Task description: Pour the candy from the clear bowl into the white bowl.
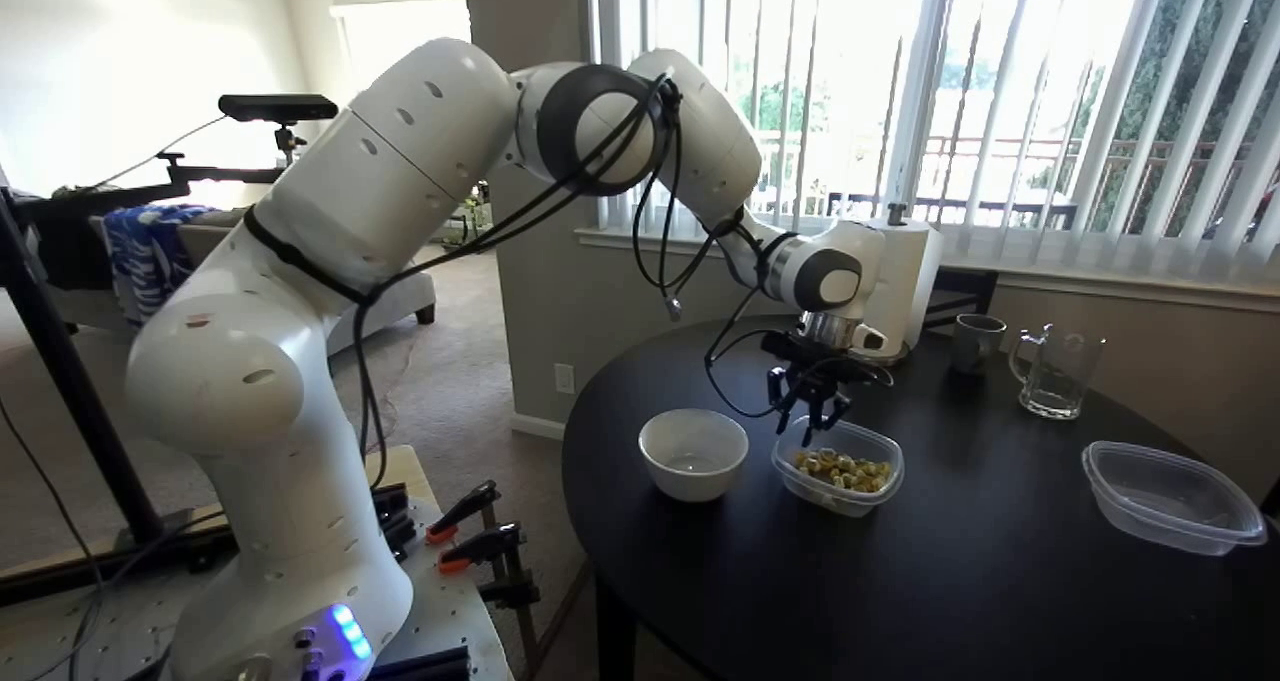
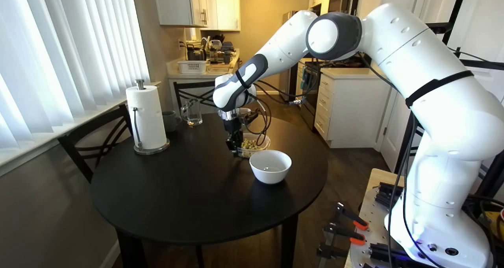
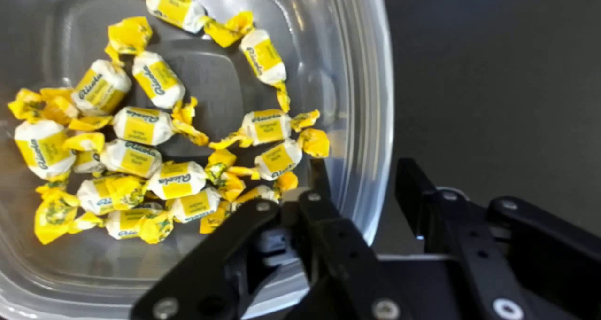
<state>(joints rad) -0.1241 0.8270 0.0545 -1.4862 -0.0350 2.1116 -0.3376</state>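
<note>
Far L in an exterior view: black camera (image 1: 278, 108), then the arm (image 1: 420, 131), arched up & over the round dark counter (image 1: 760, 571). Orange-and-black clamps (image 1: 482, 544) show low, near the arm's base. Next comes the white bowl (image 1: 692, 483), upright on the counter; just R of it, small gap btwn, sits the clear bowl (image 1: 845, 507), also upright, w/ the candy (image 1: 848, 469) in it. The hand (image 3: 361, 176) points down at the clear bowl's back L edge. Behind, the paper towel roll (image 1: 912, 276), partly hidden by the arm; then a gray mug (image 1: 977, 344), a glass mug (image 1: 1052, 401) w/ its handle to the L, & at far R a larger clear container (image 1: 1165, 533), all on the counter.

Wrist view, L to R: candy lying loose in the clear bowl, most bunched toward the lower L, yellow & white twist wrappers, some lettered "Ricola"; one finger (image 3: 321, 181) over the bowl's inside; the bowl's wall; the 2nd finger (image 3: 413, 188) outside, over the counter. So hand's spread, wall standing btwn the fingers; can't tell if either touches it.
</note>
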